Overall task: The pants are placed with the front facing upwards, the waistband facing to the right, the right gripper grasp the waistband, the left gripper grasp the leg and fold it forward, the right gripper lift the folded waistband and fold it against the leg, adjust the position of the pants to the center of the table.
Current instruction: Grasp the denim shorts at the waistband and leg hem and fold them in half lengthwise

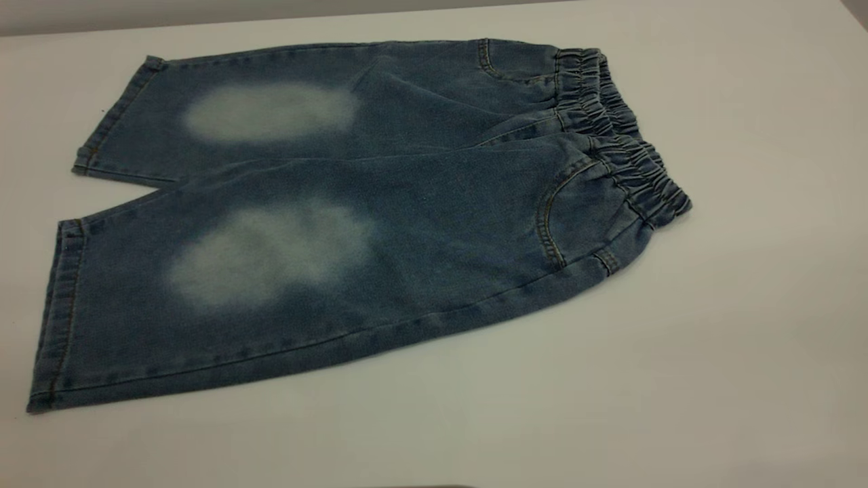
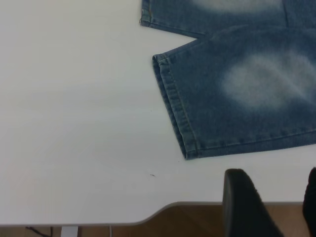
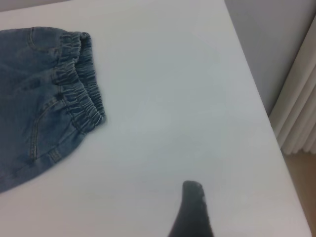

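The pants (image 1: pixel 380 224) lie flat and spread on the white table (image 1: pixel 746 305), both pale knee patches facing up. The waistband (image 1: pixel 620 135) is at the right and the two leg hems at the left. Neither gripper shows in the exterior view. In the left wrist view my left gripper (image 2: pixel 276 197) hangs open over the table's edge, empty, a short way off the nearer leg hem (image 2: pixel 175 113). In the right wrist view only a black tip of my right gripper (image 3: pixel 192 212) shows, above bare table and well apart from the waistband (image 3: pixel 81 84).
The table's edge with a rounded corner (image 2: pixel 163 210) runs close under the left gripper, with brown floor (image 2: pixel 197 222) below. A pale curtain (image 3: pixel 301 113) hangs past the table's edge (image 3: pixel 256 94) on the waistband side.
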